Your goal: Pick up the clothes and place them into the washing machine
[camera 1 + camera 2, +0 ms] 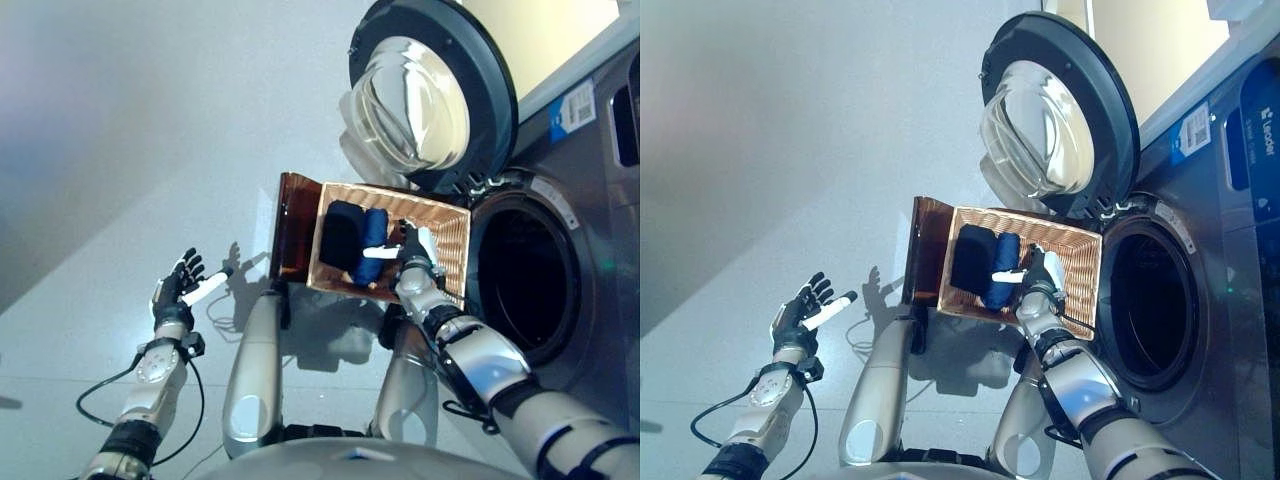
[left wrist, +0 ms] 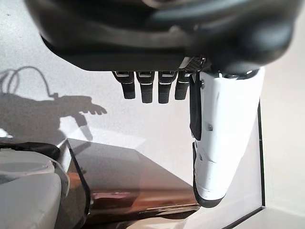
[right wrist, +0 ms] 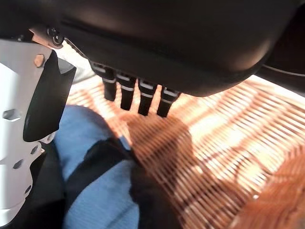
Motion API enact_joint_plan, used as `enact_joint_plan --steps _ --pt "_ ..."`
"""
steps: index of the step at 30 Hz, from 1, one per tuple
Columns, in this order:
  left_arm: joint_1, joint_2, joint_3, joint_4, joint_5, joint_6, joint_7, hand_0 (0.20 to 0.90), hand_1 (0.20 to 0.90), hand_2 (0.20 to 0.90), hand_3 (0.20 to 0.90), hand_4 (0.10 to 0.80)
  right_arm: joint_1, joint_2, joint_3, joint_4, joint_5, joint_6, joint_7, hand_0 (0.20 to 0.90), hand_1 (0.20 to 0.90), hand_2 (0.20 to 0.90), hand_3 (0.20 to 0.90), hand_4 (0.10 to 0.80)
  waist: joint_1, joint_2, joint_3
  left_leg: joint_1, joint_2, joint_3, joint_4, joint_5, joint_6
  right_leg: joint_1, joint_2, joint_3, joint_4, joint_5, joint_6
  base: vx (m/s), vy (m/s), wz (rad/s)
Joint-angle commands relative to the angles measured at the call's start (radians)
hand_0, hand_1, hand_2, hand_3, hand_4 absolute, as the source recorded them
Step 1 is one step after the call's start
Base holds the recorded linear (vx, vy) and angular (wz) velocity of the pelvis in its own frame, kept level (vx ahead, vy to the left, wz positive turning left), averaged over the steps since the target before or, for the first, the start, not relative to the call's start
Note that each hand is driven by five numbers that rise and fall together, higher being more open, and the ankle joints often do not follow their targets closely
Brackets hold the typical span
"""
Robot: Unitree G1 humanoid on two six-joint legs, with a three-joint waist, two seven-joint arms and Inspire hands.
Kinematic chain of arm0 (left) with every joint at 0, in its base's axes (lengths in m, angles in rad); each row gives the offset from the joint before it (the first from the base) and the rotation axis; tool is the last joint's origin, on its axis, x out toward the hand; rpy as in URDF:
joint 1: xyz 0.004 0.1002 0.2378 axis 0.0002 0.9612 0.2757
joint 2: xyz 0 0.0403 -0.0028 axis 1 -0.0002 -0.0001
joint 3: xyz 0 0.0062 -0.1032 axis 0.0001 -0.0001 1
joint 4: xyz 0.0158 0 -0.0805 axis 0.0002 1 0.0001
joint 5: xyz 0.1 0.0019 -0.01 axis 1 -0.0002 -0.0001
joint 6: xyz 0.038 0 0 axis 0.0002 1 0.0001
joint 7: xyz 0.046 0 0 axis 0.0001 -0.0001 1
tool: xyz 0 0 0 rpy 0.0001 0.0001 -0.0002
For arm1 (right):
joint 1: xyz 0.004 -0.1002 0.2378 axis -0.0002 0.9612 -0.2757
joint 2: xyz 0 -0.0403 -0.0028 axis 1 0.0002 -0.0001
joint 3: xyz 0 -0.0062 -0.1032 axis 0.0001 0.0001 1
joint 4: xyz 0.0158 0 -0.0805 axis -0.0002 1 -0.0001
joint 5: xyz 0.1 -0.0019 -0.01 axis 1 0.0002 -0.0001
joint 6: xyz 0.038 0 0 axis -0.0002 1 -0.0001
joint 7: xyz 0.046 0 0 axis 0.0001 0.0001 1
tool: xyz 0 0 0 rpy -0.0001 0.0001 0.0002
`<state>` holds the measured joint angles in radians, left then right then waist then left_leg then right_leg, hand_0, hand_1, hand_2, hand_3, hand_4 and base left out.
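Right robot hand (image 1: 412,252): inside the wicker basket (image 1: 452,238), fingers straight and apart above the weave, thumb out to the side; it holds nothing.
Clothes: a blue roll (image 1: 372,246) and a black roll (image 1: 341,234) lie side by side in the basket, on the side away from the washing machine; the right robot hand is just beside the blue one, and I cannot tell if it touches.
Left robot hand (image 1: 178,290): well away from the basket, over the floor (image 1: 120,150), fingers spread, idle.
Basket: on a glossy brown stand just in front of the washing machine (image 1: 590,300).
Washing machine door (image 1: 425,95): swung open, drum (image 1: 525,275) dark and free.
Step in hand: reaching for the first garment; nothing picked up yet.
Next move: likely shift onto the blue roll, curl round it, lift clear of the rim, carry to the drum.
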<state>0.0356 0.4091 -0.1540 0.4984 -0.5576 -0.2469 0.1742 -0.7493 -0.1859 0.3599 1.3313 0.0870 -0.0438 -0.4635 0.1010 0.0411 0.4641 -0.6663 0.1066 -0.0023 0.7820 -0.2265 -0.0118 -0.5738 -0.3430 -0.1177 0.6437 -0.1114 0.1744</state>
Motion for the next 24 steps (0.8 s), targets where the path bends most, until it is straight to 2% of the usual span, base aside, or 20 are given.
enact_joint_plan --steps 1,16,24 --pt "0.026 0.096 0.060 -0.075 0.023 -0.068 0.015 0.900 0.900 0.900 0.900 0.800 -0.054 -0.018 -0.052 0.040 -0.010 -0.020 -0.062 0.900 0.900 0.900 0.900 0.800 0.043 -0.024 -0.034 0.012 0.070 -0.087 -0.013 0.024 -0.132 0.019 -0.080 0.082 -0.024 0.063 0.028 0.000 0.000 0.00" --pt "0.031 0.106 0.051 -0.074 0.036 -0.061 0.008 0.900 0.900 0.900 0.900 0.800 -0.058 -0.011 -0.082 0.073 0.012 -0.011 -0.076 0.900 0.900 0.900 0.900 0.800 0.053 -0.018 -0.033 -0.018 0.061 -0.100 0.007 0.021 -0.128 -0.008 -0.086 0.076 0.021 0.038 0.024 0.005 -0.004 0.02" --pt "0.052 0.132 0.058 -0.141 0.029 -0.062 0.004 0.900 0.900 0.900 0.900 0.800 -0.054 -0.015 -0.090 0.073 0.003 0.000 -0.071 0.900 0.900 0.900 0.900 0.800 0.083 -0.008 -0.022 -0.065 0.041 -0.119 0.023 0.024 -0.120 -0.029 -0.096 0.060 0.045 0.033 0.025 -0.003 -0.018 0.13"
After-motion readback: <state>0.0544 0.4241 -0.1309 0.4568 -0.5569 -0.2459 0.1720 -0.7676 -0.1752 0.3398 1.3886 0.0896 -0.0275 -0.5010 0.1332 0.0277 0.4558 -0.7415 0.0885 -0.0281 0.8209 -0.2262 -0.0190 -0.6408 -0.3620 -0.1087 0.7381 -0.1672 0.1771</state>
